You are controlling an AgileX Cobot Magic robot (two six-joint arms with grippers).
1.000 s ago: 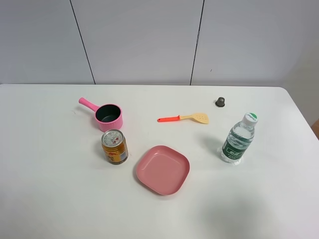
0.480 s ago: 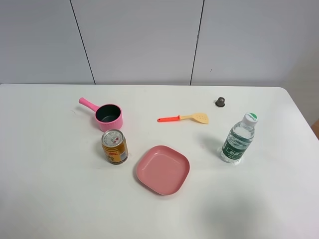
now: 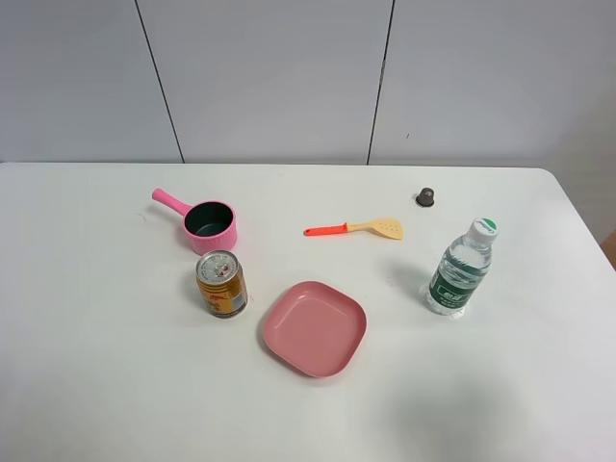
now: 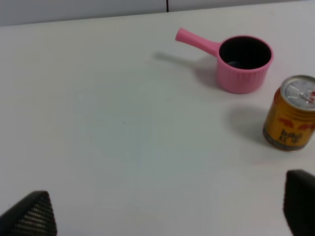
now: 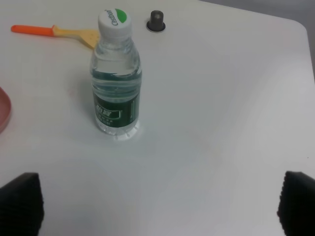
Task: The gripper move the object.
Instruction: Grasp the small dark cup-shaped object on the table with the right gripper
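We haven't started the grab yet: right claw (image 5: pixel 158 206) gapes empty, the object (image 5: pixel 156 20) well ahead of it, beyond the bottle (image 5: pixel 116 73). Next we reach past and straddle it.

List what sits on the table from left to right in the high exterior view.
pink saucepan → pink plate → water bottle. Left out, since each overlaps a neighbour sideways: the can, the spatula, the small dark knob.
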